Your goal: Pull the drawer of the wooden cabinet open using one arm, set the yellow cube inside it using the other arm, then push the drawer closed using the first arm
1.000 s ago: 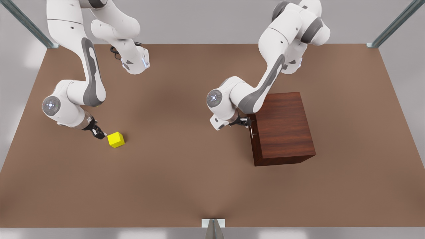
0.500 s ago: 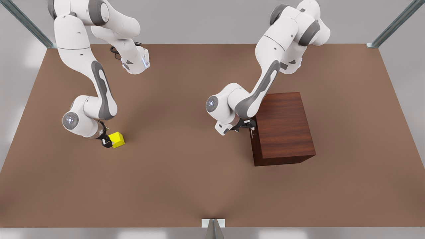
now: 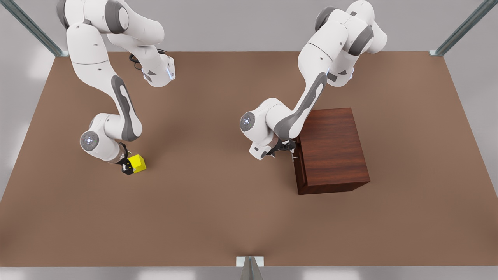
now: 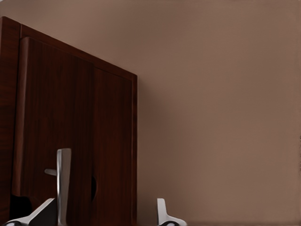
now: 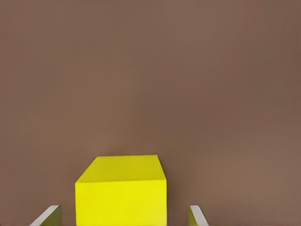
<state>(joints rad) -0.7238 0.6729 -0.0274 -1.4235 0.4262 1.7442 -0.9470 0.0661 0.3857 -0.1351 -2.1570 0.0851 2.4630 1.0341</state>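
- Tabletop point(image 3: 218, 217): brown and flat; it carries the cabinet and the cube.
- Wooden cabinet point(image 3: 330, 147): dark reddish-brown, sits on the front view's right side of the tabletop, plain flat top facing up. Well apart from the cube.
- Arm with the left hand: comes down from the back edge on the front view's right, forearm over the cabinet's far left corner, wrist low at the cabinet's front face.
- Arm with the right hand: comes down from the back edge on the front view's left, wrist low over the cube.
- Drawer point(image 4: 70, 136): front panel stands slightly out from the cabinet face, so just starting to open. Thin silver handle point(image 4: 63, 181) stands out from the panel.
- Left hand point(image 3: 290, 149): right at the drawer front, level with the handle. In the left wrist view its fingers are spread wide; one fingertip point(image 4: 44, 214) is next to the handle bar, the other point(image 4: 162, 214) is out past the cabinet edge. Holds nothing; contact with the handle is not clear.
- Yellow cube point(image 3: 138, 163): sits flat on the tabletop on the front view's left side.
- Right hand point(image 3: 127, 168): down at the cube. The right wrist view shows the cube point(image 5: 121, 190) between both fingertips point(image 5: 49, 215), with a visible gap on each side. Open, not gripping.
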